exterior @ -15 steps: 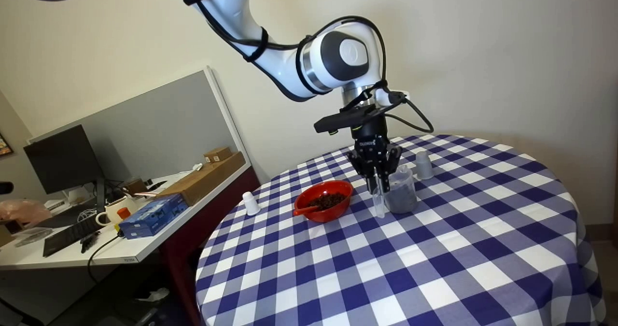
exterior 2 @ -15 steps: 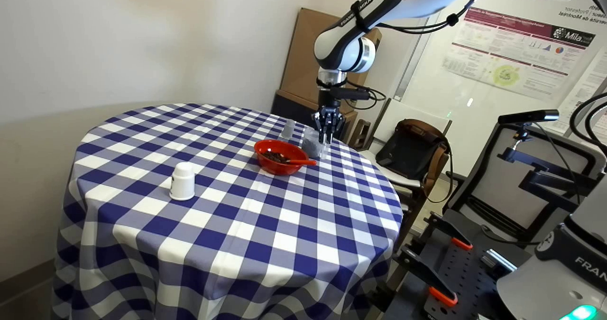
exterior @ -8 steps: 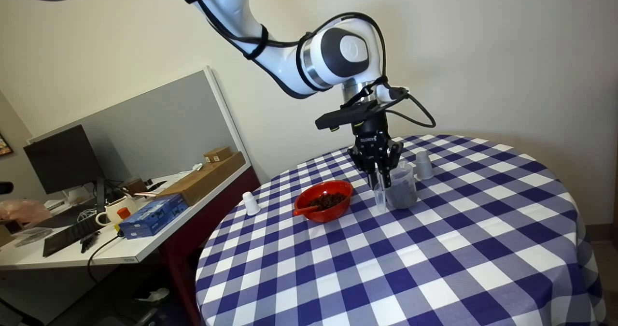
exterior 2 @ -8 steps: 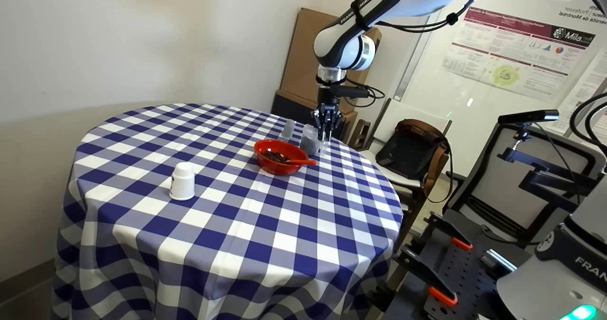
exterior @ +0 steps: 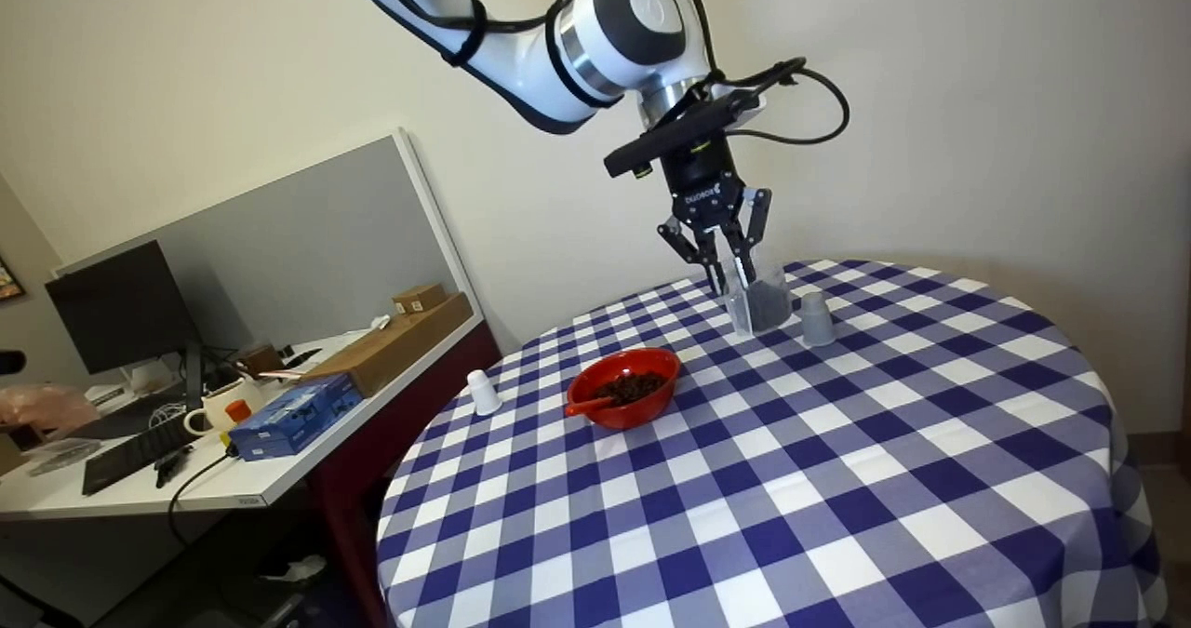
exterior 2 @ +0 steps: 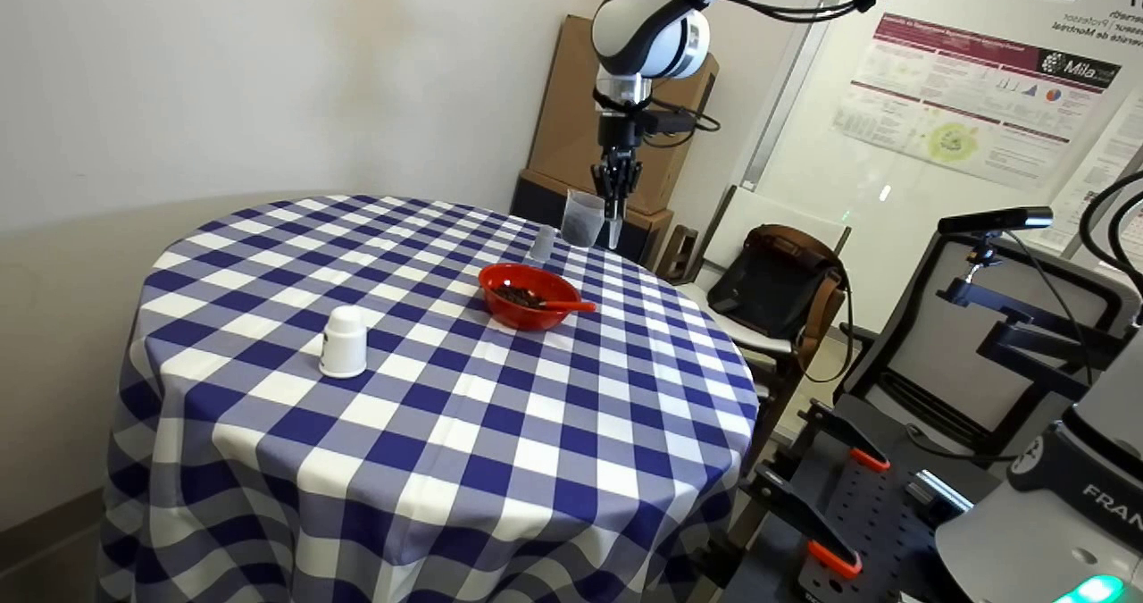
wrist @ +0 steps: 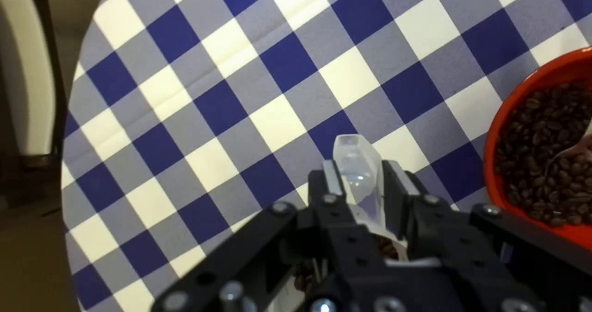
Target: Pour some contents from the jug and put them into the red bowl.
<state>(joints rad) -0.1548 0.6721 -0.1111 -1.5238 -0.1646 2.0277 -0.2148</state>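
Observation:
The jug is grey, translucent plastic with dark beans inside. My gripper is shut on the jug's handle and holds it above the table, nearly upright with a slight tilt. In the wrist view the handle sits between the fingers, and the gripper hides most of the jug body. The jug also hangs raised in an exterior view. The red bowl stands on the table, holding dark beans and a red-handled spoon. Its rim shows at the right of the wrist view.
A small grey cup stands upside down on the checked tablecloth near the jug. A white cup stands on the bowl's other side. Behind the arm are cardboard boxes and a chair with a bag.
My gripper has risen with the jug, lifting it off the table. The arm has tilted slightly. The bowl and the cups have not moved.

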